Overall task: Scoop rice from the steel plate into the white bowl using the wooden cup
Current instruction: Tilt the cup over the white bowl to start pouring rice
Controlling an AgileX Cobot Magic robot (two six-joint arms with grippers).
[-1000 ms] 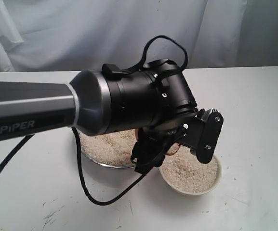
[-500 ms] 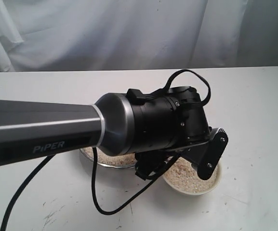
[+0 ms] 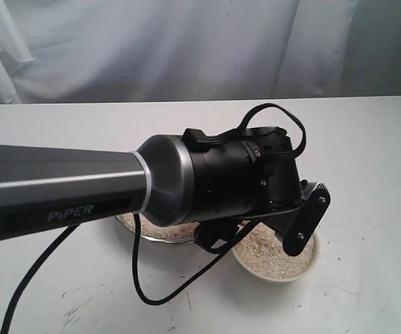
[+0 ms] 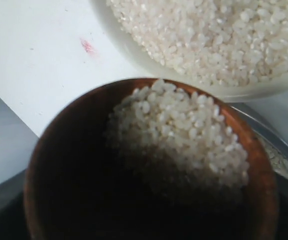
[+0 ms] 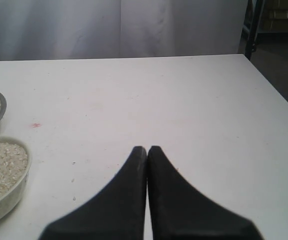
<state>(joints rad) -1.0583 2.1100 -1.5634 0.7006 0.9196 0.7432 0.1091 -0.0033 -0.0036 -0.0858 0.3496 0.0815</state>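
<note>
The wooden cup [image 4: 59, 165] fills the left wrist view, its dark inside partly heaped with rice [image 4: 183, 135]. It hangs tilted just beside the rim of the white bowl [image 4: 134, 50], which also holds rice. My left gripper [image 3: 256, 229] holds the cup under the black wrist, over the near edge of the white bowl [image 3: 311, 264]; its fingers and the cup are hidden there. The steel plate [image 3: 158, 239] with rice lies behind the arm. My right gripper [image 5: 147, 148] is shut and empty above bare table.
The left arm's long black and grey forearm [image 3: 61, 188] crosses the left half of the exterior view, and its cable [image 3: 141, 278] loops onto the table. In the right wrist view the white bowl [image 5: 19, 185] and steel plate [image 5: 1, 112] sit at one side. A white curtain hangs behind the table.
The left arm has moved a little right and down at the bowl's edge. In the last half second it has barely moved. The right arm stays out of the exterior view.
</note>
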